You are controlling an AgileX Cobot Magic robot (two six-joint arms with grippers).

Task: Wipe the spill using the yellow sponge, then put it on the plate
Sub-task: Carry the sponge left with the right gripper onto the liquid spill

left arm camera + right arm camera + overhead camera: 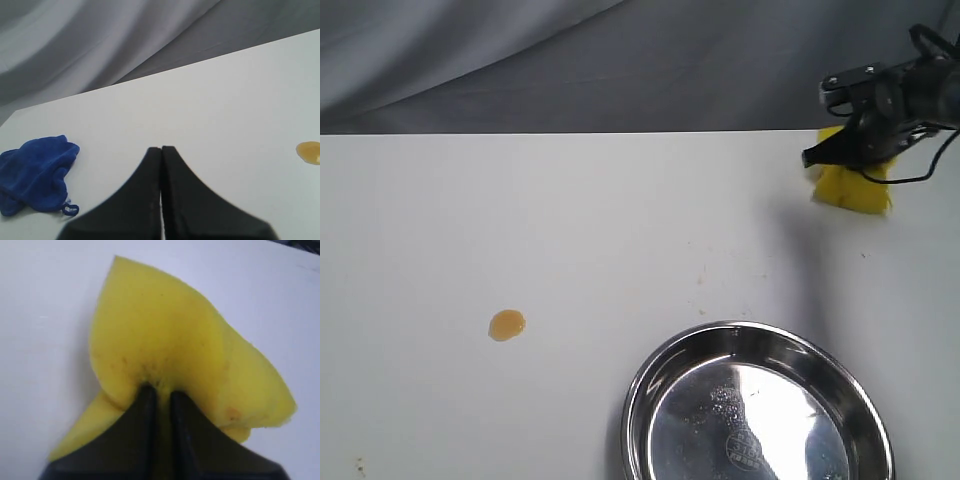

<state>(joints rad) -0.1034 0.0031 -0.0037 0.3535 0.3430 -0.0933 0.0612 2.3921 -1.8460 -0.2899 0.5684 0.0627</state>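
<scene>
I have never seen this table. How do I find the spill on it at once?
Look at the white table and find the steel plate at the bottom of the exterior view. Left of the plate, apart from it, lies the spill. It is a small round amber drop, far smaller than the plate or the yellow sponge.

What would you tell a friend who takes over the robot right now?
Right fingers: shut on the sponge, squashing it, at the far right of the table.
Left fingers: shut, holding nothing.
Spill: an amber drop, not wiped yet, left of the plate and far from the sponge.
Plate: at the near edge, no sponge on it.
Done: sponge grabbed.
Left to do: carry it to the spill, wipe, then set it on the plate.
</scene>
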